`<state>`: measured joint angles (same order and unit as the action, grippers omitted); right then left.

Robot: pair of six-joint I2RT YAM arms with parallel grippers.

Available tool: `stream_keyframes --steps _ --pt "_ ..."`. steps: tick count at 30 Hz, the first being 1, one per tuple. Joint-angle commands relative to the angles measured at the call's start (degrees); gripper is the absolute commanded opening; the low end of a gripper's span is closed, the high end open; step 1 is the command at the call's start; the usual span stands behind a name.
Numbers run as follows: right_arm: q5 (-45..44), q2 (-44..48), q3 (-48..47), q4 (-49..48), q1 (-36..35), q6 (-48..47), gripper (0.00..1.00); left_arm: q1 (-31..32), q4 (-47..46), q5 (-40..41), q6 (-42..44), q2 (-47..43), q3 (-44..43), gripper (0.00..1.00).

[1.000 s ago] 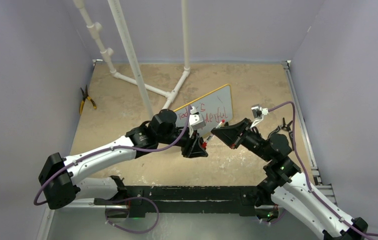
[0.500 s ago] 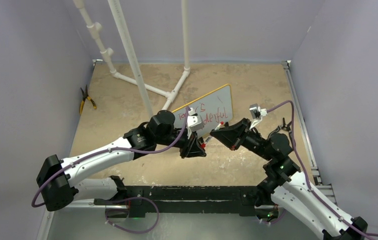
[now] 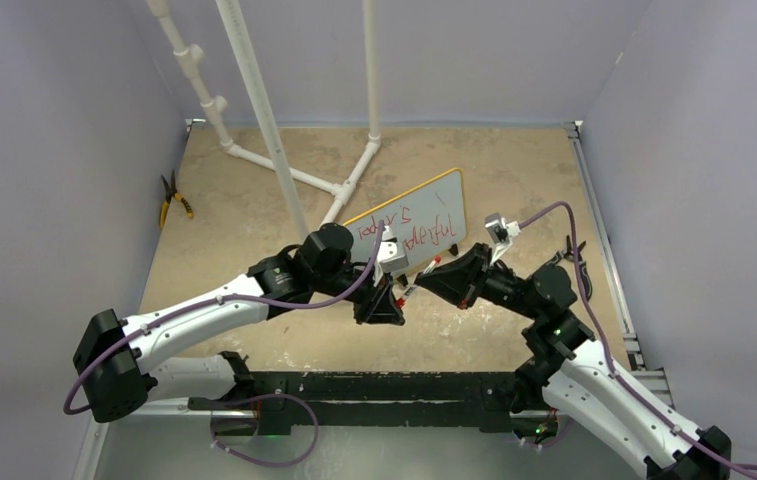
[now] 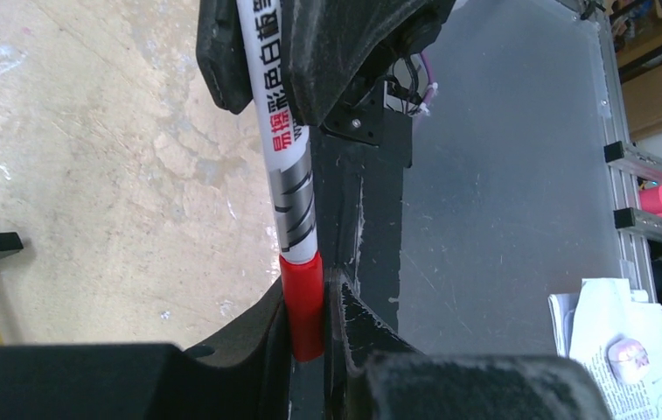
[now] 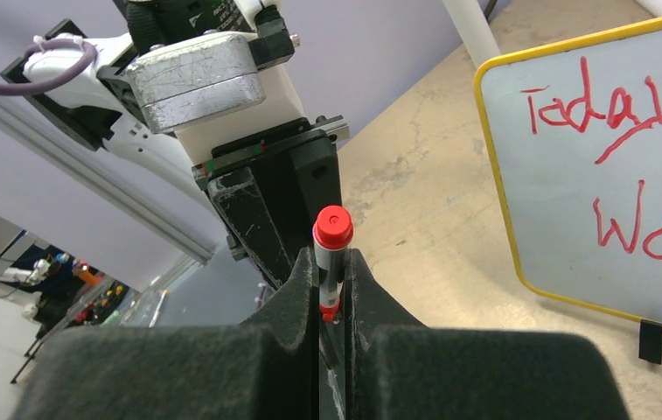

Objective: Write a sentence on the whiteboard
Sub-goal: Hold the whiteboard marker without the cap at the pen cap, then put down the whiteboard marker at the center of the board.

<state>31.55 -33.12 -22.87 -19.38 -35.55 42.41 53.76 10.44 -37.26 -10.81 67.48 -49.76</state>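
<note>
**Marker bridged between both grippers, just nearward of the board**

On the tabletop (image 3: 254, 170), the whiteboard (image 3: 424, 212) is stood near the middle, slightly toward the right edge, and the sentence (image 5: 611, 114) is seen on it in two red lines. Just nearward of it, the left gripper (image 3: 392, 300) is pressed onto the red cap (image 4: 303, 306), and the right gripper (image 3: 422, 279) is clamped on the marker (image 4: 292, 175). The marker's long axis is laid from one gripper to the other. Any coming move is judged to run along that axis, and open room is found toward the near edge.
</note>
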Motion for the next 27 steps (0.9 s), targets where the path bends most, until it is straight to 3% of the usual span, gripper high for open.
stream_keyframes --steps 1,21,27 --pt "10.1 -1.5 4.2 10.2 -1.0 -0.8 0.0 -0.4 -14.6 -3.7 2.6 -1.7 -4.8 0.0" --pt "9.2 -3.3 6.9 9.6 -3.0 -0.5 0.0 -0.7 -18.3 -5.5 1.9 0.8 -9.2 0.0" --pt "1.5 0.2 4.6 11.6 -3.1 -0.1 0.0 -0.8 -15.7 -2.1 -1.6 0.4 -5.3 0.0"
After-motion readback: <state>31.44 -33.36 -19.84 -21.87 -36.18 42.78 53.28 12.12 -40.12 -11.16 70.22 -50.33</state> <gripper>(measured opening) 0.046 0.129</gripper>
